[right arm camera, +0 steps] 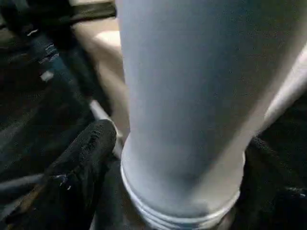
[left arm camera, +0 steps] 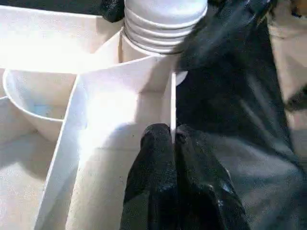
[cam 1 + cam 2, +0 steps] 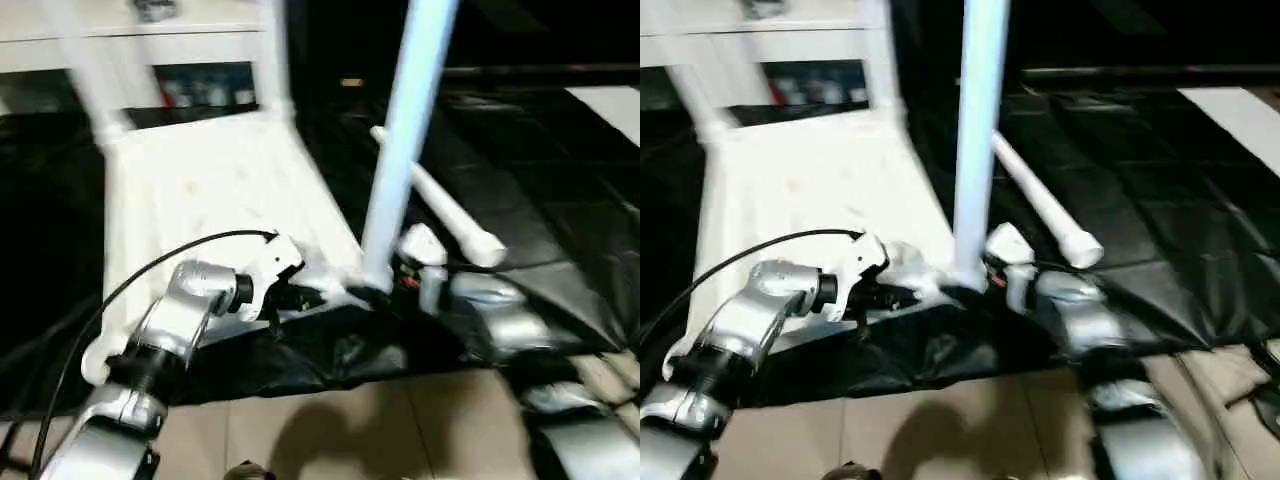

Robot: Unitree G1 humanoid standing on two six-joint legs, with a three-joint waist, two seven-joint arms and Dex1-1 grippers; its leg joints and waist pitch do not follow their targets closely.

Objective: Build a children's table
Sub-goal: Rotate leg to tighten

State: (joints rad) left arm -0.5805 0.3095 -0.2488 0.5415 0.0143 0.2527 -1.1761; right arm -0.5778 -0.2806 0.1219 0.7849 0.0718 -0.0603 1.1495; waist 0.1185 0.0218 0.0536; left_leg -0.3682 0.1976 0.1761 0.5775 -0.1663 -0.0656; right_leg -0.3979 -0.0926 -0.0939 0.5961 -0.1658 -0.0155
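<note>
The white tabletop [image 3: 200, 180] lies upside down on a black mat. Two legs [image 3: 90, 70] [image 3: 275, 50] stand in its far corners. A third leg [image 3: 400, 150] stands upright in the near right corner socket, and its ribbed base [image 2: 163, 24] sits in that socket. A loose leg [image 3: 445, 215] lies on the mat just right of it. My left gripper [image 2: 172, 134] is shut on the tabletop's thin near rim [image 2: 171, 96]. My right gripper [image 1: 187, 143] is open at the upright leg's base, one black finger [image 1: 81, 167] standing beside the tube.
The black mat [image 3: 540, 200] spreads out to the right and behind. A white cabinet [image 3: 150, 40] stands close behind the tabletop. Beige floor tiles [image 3: 350, 430] lie in front of the mat. A black cable [image 3: 130, 280] arcs over my left forearm.
</note>
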